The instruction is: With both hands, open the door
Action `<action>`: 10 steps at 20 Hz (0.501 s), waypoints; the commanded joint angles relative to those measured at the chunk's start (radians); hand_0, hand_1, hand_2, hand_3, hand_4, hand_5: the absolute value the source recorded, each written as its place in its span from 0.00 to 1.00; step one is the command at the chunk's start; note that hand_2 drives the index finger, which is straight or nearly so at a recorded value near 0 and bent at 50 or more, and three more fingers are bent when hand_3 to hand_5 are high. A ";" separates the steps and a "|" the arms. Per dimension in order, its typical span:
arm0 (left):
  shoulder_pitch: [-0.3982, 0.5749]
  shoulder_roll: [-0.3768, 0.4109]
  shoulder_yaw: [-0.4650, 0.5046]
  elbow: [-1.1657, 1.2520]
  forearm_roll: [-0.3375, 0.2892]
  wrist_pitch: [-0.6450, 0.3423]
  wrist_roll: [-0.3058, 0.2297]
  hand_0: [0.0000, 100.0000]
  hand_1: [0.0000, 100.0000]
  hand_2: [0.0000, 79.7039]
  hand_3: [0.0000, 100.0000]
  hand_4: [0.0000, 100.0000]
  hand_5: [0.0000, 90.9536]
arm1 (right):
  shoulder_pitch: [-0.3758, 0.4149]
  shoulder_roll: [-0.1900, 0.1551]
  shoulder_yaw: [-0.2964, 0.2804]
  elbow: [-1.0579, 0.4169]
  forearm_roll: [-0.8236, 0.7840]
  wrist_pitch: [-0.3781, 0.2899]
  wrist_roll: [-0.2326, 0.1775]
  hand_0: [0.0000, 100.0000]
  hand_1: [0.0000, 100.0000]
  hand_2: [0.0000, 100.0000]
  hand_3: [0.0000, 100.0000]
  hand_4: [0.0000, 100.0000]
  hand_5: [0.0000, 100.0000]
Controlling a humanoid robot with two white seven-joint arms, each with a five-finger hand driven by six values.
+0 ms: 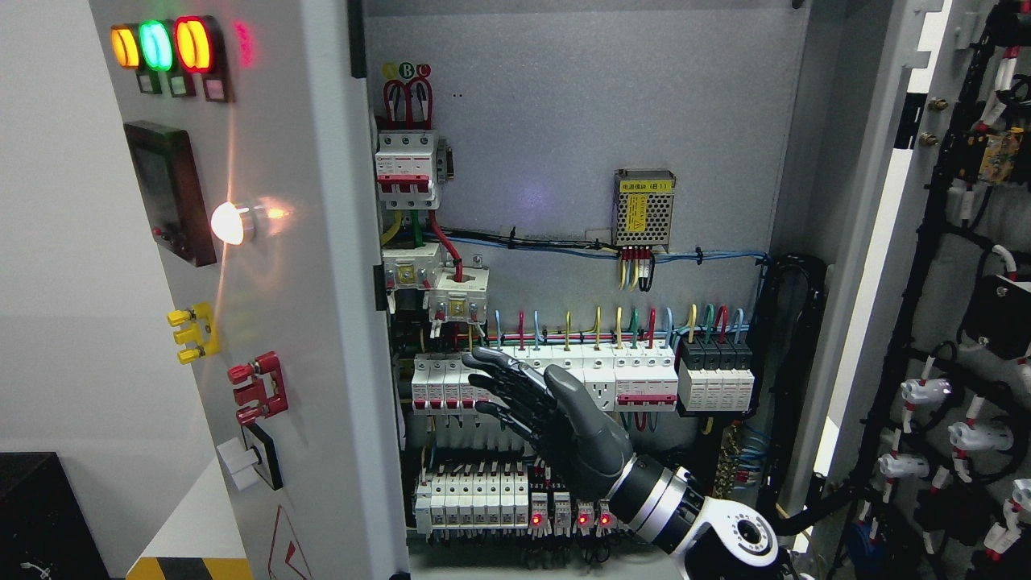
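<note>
Right hand point(548, 411) low in the middle, fingers spread flat, holding nothing, in front of white switches point(564, 379). Right door open wide, left only partly.

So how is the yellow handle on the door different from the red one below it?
The yellow handle sits higher on the door and looks smaller; the red handle sits lower, further right, and looks bulkier. Yellow against red is the plainest difference. Both are pronged fittings sticking out from the same grey door face.

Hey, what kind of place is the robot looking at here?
Likely an electrical control cabinet with its doors open: rows of circuit breakers, coloured wiring, and indicator lamps on the door. The right hand reaches inside.
</note>
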 commanded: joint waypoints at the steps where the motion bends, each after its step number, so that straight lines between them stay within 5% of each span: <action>1: 0.000 0.000 -0.001 0.000 0.000 0.001 0.000 0.00 0.00 0.00 0.00 0.00 0.00 | 0.065 -0.046 0.079 -0.120 0.000 -0.003 0.022 0.19 0.00 0.00 0.00 0.00 0.00; 10: 0.000 0.000 -0.001 0.000 0.000 0.001 0.000 0.00 0.00 0.00 0.00 0.00 0.00 | 0.168 -0.084 0.166 -0.177 0.000 -0.009 0.028 0.19 0.00 0.00 0.00 0.00 0.00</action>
